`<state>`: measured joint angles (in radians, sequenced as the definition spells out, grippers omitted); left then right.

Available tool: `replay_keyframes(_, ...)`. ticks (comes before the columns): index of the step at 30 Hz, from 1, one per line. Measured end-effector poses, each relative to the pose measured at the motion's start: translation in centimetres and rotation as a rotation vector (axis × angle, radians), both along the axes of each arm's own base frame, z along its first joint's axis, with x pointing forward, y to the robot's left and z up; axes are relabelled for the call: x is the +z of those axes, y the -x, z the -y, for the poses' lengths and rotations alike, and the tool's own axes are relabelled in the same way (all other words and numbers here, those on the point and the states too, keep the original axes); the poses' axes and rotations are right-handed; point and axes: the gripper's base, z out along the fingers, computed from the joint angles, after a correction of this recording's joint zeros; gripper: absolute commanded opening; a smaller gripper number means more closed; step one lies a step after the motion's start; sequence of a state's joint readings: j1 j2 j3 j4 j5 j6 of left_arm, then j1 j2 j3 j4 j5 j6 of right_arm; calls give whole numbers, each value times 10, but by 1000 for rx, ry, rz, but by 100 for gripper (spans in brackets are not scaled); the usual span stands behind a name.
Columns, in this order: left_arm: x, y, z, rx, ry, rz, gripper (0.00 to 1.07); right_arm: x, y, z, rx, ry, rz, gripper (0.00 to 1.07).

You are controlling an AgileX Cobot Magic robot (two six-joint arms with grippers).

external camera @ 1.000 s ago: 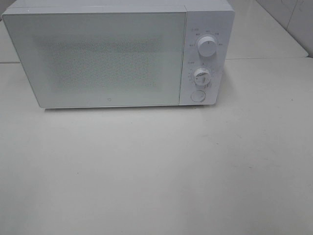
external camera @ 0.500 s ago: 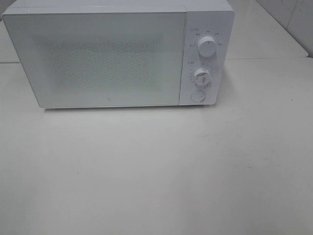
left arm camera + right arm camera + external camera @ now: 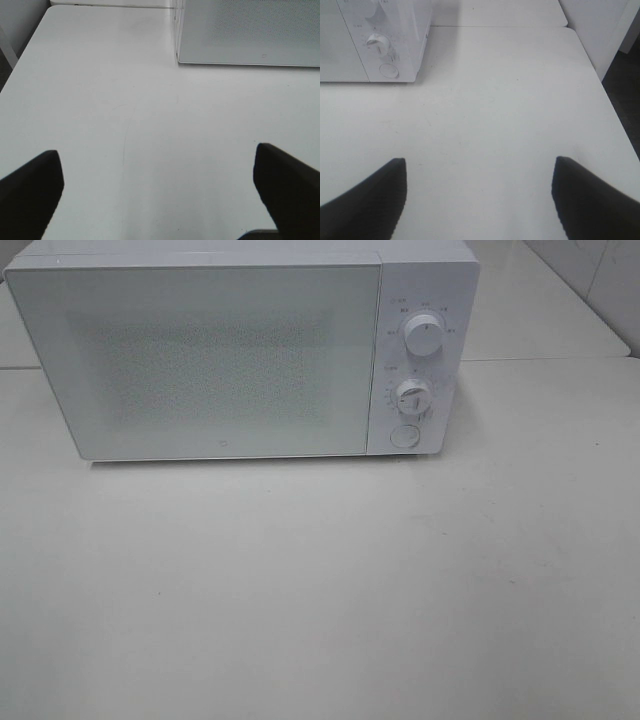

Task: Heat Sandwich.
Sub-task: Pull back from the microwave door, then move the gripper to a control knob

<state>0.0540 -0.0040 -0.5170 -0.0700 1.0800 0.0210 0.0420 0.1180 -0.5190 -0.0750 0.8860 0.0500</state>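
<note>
The microwave (image 3: 220, 360) stands shut at the counter's (image 3: 320, 590) far edge. The left hand (image 3: 155, 160) and right hand (image 3: 479, 162) hang wide and empty, likely poised for its door.

exterior high: white boxy microwave oven (image 3: 220, 360) on flat white tabletop (image 3: 320, 600) is viewed from high, front-on | left wrist: tabletop is seen low and close past left gripper's dark fingers (image 3: 30, 192), door corner beyond them | right wrist: same past right gripper's dark fingers (image 3: 367, 200), round white dial (image 3: 377, 42) beyond | shared: microwave front, tabletop
</note>
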Motion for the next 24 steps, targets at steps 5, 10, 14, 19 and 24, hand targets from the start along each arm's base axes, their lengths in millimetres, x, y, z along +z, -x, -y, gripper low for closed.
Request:
replay_keyframes(5,0,0,0,0,0,0,98,5,-23,-1,7,3,-5,77)
replay_keyframes(10,0,0,0,0,0,0,98,11,-47,-3,16,6,20,77)
replay_keyframes(14,0,0,0,0,0,0,98,12,-68,-4,24,6,26,77)
replay_keyframes(19,0,0,0,0,0,0,98,12,-92,-6,33,5,40,77)
replay_keyframes(24,0,0,0,0,0,0,98,7,-120,-8,44,4,60,77)
